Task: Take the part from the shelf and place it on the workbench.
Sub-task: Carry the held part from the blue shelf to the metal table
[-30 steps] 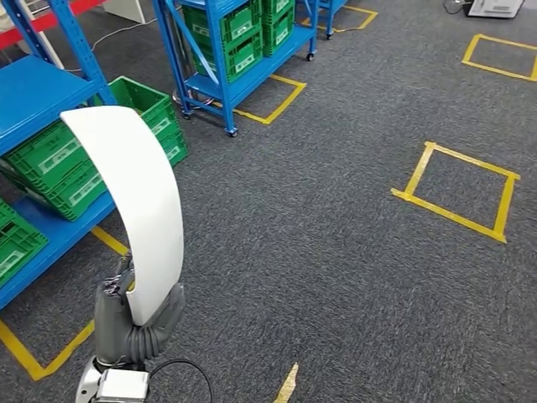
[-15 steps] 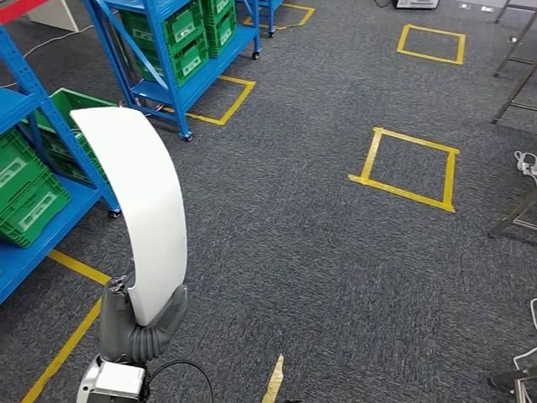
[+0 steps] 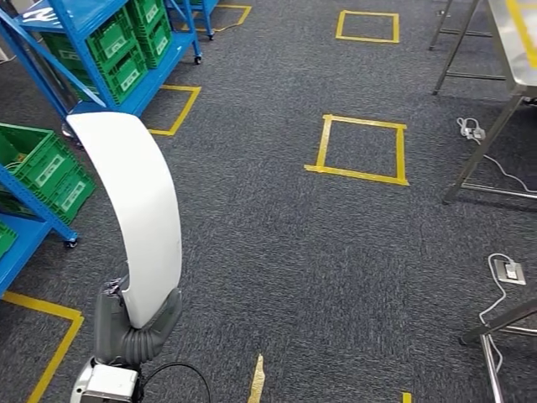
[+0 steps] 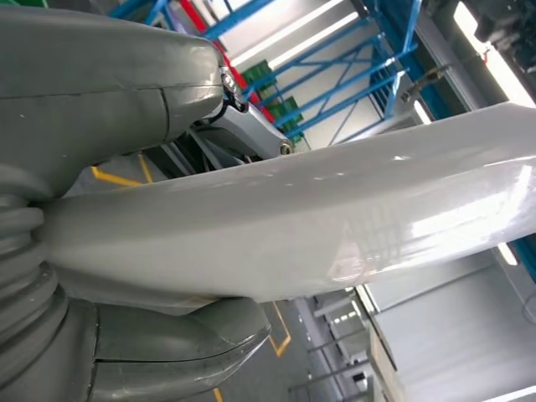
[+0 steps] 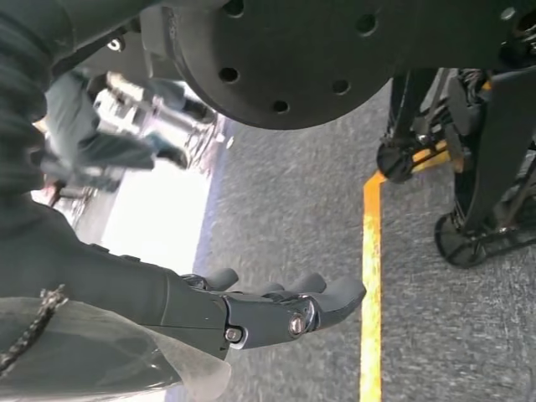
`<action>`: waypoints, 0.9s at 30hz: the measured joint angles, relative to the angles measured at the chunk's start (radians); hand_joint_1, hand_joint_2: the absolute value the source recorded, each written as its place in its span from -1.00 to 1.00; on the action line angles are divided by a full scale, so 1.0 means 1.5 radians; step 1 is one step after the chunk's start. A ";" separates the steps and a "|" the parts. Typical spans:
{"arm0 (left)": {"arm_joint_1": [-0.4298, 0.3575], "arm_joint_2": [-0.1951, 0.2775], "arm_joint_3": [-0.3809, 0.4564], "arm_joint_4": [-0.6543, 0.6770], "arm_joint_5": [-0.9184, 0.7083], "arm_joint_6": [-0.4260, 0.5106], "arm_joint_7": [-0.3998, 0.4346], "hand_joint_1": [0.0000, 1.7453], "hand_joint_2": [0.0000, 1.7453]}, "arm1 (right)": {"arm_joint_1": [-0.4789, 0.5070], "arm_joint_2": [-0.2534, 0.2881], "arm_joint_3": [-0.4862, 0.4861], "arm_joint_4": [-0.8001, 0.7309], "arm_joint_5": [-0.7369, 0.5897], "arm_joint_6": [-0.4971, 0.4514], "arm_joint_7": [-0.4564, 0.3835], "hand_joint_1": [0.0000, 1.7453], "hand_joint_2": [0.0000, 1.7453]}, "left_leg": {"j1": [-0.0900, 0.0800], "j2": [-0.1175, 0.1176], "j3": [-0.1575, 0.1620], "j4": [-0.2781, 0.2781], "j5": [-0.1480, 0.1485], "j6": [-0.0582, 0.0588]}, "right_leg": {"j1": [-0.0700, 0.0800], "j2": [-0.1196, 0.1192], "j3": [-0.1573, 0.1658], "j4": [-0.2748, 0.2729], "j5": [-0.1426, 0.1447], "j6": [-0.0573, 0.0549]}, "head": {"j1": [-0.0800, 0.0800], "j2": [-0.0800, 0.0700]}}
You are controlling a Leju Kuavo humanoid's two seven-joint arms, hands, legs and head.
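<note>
The part is a long curved white panel (image 3: 140,210) standing upright at the lower left of the head view. My left hand (image 3: 130,326) grips its lower end. The left wrist view shows the panel (image 4: 316,222) lying across the picture, clamped between the grey thumb (image 4: 177,343) and the hand's upper part. My right hand (image 5: 253,306) hangs over grey carpet with its fingers stretched out and nothing in them. A metal workbench (image 3: 514,50) stands at the far right, with only a corner and its legs showing.
Blue shelves (image 3: 95,21) with green crates (image 3: 47,168) stand along the left. Yellow tape squares (image 3: 361,147) mark the grey carpet ahead. Cables and a power socket (image 3: 507,270) lie on the floor at the right, near the bench legs (image 3: 500,323).
The whole picture has shifted left: the camera has turned right. The shelves have slid toward the left edge and the workbench has come into view. The panel stays in my left hand.
</note>
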 joint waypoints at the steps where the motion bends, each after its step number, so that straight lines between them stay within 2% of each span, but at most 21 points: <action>1: 0.000 0.000 0.002 0.000 0.000 -0.001 0.000 1.00 1.00 | 0.000 0.000 0.000 0.001 0.002 -0.001 0.000 -1.00 1.00 | -0.002 -0.002 0.005 -0.017 0.019 0.004 | 0.002 0.010 0.001 0.000 0.000 0.000 | 0.000 0.000; 2: 0.000 0.001 0.003 0.000 0.000 -0.002 0.000 1.00 1.00 | 0.000 0.000 0.000 0.003 0.004 -0.002 0.000 -1.00 1.00 | -0.003 -0.007 0.021 -0.056 0.047 0.008 | 0.003 0.019 0.003 0.000 0.000 0.000 | 0.000 0.000; 3: 0.000 0.001 0.005 0.000 0.000 -0.003 0.000 1.00 1.00 | -0.001 0.000 -0.001 0.004 0.006 -0.002 0.000 -1.00 1.00 | -0.005 -0.019 0.040 -0.104 0.075 0.013 | 0.003 0.028 0.005 0.001 0.000 0.000 | 0.000 0.000; 4: 0.000 0.002 0.006 0.000 0.000 -0.005 0.000 1.00 1.00 | -0.001 0.000 -0.001 0.006 0.008 -0.003 0.000 -1.00 1.00 | -0.007 -0.034 0.056 -0.145 0.094 0.017 | 0.004 0.036 0.005 0.001 0.000 0.000 | 0.000 0.000; 6: 0.000 0.003 0.010 -0.001 0.001 -0.008 0.000 1.00 1.00 | -0.003 0.000 -0.001 0.009 0.011 -0.005 0.000 -1.00 1.00 | -0.008 -0.057 0.073 -0.191 0.107 0.021 | 0.003 0.050 -0.001 0.003 0.001 0.004 | 0.000 0.000; 8: -0.001 0.004 0.014 -0.002 0.003 -0.011 -0.003 1.00 1.00 | -0.003 -0.001 -0.003 0.012 0.014 -0.009 0.000 -1.00 1.00 | -0.008 -0.051 0.075 -0.201 0.106 0.022 | 0.000 0.062 -0.009 0.003 0.004 0.012 | -0.001 0.000; 9: -0.002 0.003 0.016 -0.002 0.004 -0.014 -0.005 1.00 1.00 | -0.002 -0.002 -0.003 0.014 0.016 -0.012 0.000 -1.00 1.00 | -0.007 -0.043 0.077 -0.206 0.108 0.024 | 0.000 0.057 -0.013 0.005 0.002 0.015 | 0.000 0.000; 11: -0.003 0.002 0.018 -0.003 0.005 -0.018 -0.009 1.00 1.00 | -0.003 -0.003 -0.004 0.016 0.020 -0.018 0.000 -1.00 1.00 | -0.005 -0.026 0.080 -0.215 0.113 0.029 | 0.002 0.027 -0.035 0.042 -0.020 0.020 | 0.002 0.000; 12: -0.003 0.002 0.020 -0.003 0.005 -0.019 -0.010 1.00 1.00 | -0.005 -0.004 -0.004 0.017 0.021 -0.020 0.000 -1.00 1.00 | -0.005 -0.016 0.081 -0.216 0.113 0.031 | 0.002 0.007 -0.054 0.079 -0.039 0.022 | 0.003 0.000; 13: -0.003 0.001 0.022 -0.003 0.005 -0.020 -0.011 1.00 1.00 | -0.006 -0.004 -0.005 0.018 0.021 -0.021 0.000 -1.00 1.00 | -0.006 -0.007 0.081 -0.217 0.113 0.033 | 0.001 -0.005 -0.076 0.124 -0.060 0.024 | 0.004 0.000; 14: -0.003 0.001 0.023 -0.003 0.005 -0.021 -0.011 1.00 1.00 | -0.007 -0.004 -0.005 0.019 0.021 -0.021 -0.001 -1.00 1.00 | -0.006 0.004 0.081 -0.217 0.112 0.033 | 0.000 -0.012 -0.096 0.163 -0.075 0.027 | 0.004 0.000; 15: -0.003 0.001 0.024 -0.003 0.005 -0.021 -0.011 1.00 1.00 | -0.007 -0.004 -0.005 0.020 0.022 -0.022 -0.002 -1.00 1.00 | -0.006 0.013 0.081 -0.216 0.111 0.033 | -0.003 -0.015 -0.106 0.185 -0.078 0.030 | 0.004 0.000; 16: -0.003 0.001 0.025 -0.003 0.004 -0.021 -0.012 1.00 1.00 | -0.007 -0.005 -0.005 0.020 0.022 -0.022 -0.003 -1.00 1.00 | -0.006 0.022 0.082 -0.216 0.110 0.031 | -0.005 -0.019 -0.103 0.181 -0.069 0.033 | 0.004 0.000; 17: -0.003 0.001 0.026 -0.003 0.003 -0.021 -0.012 1.00 1.00 | -0.007 -0.005 -0.005 0.021 0.023 -0.023 -0.003 -1.00 1.00 | -0.005 0.029 0.083 -0.216 0.109 0.029 | -0.008 -0.024 -0.086 0.151 -0.050 0.035 | 0.004 0.000; 19: -0.004 0.001 0.028 -0.003 0.001 -0.021 -0.012 1.00 1.00 | -0.007 -0.006 -0.005 0.022 0.023 -0.025 -0.001 -1.00 1.00 | -0.006 0.043 0.084 -0.211 0.103 0.021 | -0.010 -0.053 -0.034 0.061 -0.016 0.038 | 0.005 0.000; 20: -0.004 0.002 0.029 -0.003 0.000 -0.021 -0.012 1.00 1.00 | -0.008 -0.006 -0.006 0.023 0.023 -0.026 0.000 -1.00 1.00 | -0.007 0.048 0.085 -0.208 0.100 0.017 | -0.009 -0.065 -0.015 0.029 -0.008 0.036 | 0.004 0.000; 21: -0.004 0.002 0.030 -0.003 -0.001 -0.020 -0.012 1.00 1.00 | -0.009 -0.005 -0.006 0.024 0.023 -0.027 0.000 -1.00 1.00 | -0.009 0.053 0.085 -0.205 0.097 0.013 | -0.007 -0.072 -0.006 0.013 -0.008 0.033 | 0.003 0.000; 22: -0.005 0.002 0.031 -0.003 -0.003 -0.020 -0.012 1.00 1.00 | -0.009 -0.005 -0.007 0.025 0.023 -0.029 0.000 -1.00 1.00 | -0.010 0.059 0.086 -0.203 0.095 0.010 | -0.005 -0.070 -0.005 0.011 -0.011 0.027 | 0.003 0.000; 24: -0.007 0.002 0.032 -0.003 -0.007 -0.020 -0.012 1.00 1.00 | -0.008 -0.005 -0.009 0.026 0.024 -0.035 -0.001 -1.00 1.00 | -0.007 0.065 0.089 -0.199 0.090 0.005 | -0.004 -0.055 -0.007 0.012 -0.010 0.017 | 0.001 0.000; 26: -0.008 0.002 0.034 -0.004 -0.011 -0.020 -0.012 1.00 1.00 | -0.007 -0.005 -0.012 0.025 0.025 -0.044 0.000 -1.00 1.00 | -0.003 0.043 0.079 -0.167 0.066 -0.001 | -0.005 -0.041 -0.006 0.012 -0.008 0.009 | 0.000 0.000; 27: -0.008 0.002 0.036 -0.004 -0.013 -0.020 -0.012 1.00 1.00 | -0.008 -0.005 -0.013 0.025 0.026 -0.048 0.000 -1.00 1.00 | -0.002 0.026 0.063 -0.129 0.044 -0.002 | -0.005 -0.034 -0.006 0.011 -0.008 0.005 | -0.001 0.000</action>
